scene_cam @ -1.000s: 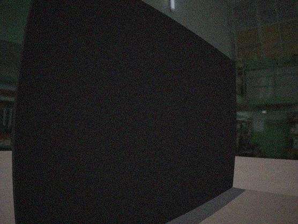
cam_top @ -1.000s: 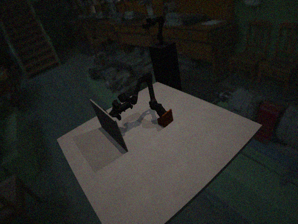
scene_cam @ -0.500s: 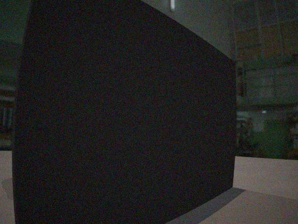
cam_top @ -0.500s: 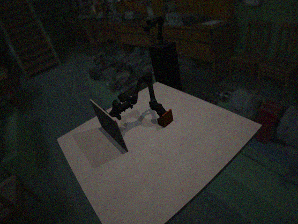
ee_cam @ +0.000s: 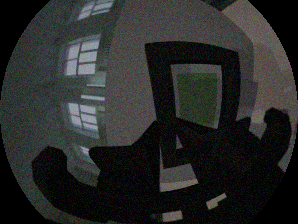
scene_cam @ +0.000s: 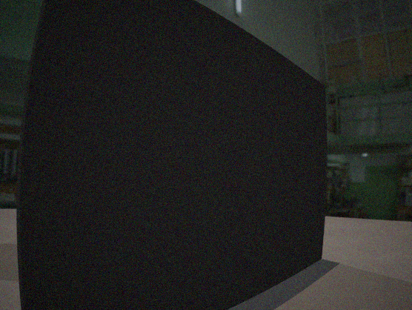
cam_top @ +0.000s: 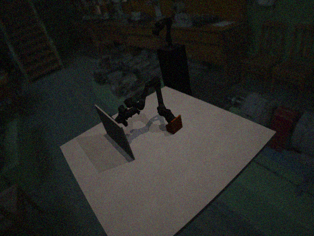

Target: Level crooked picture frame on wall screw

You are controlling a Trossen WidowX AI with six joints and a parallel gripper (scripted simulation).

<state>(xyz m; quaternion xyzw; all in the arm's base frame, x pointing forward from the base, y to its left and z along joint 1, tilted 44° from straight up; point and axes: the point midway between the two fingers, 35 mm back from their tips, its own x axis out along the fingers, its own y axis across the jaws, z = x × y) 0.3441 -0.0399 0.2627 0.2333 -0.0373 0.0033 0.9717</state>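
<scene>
Picture frame [ee_cam: 194,96] hangs on upright wall panel [cam_top: 114,131] at left part of tabletop [cam_top: 181,169], directly ahead of hand [cam_top: 123,122]; hand open in front of frame's lower edge, judged from dark fingers spread apart in wrist view. Frame's long axis upright in that view, top leaning slightly left; screw hidden behind

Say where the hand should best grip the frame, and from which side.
Grip the frame by its dark lower border, coming straight at its front face: the back lies against the wall, so only borders are reachable. The hand is still open there.
</scene>
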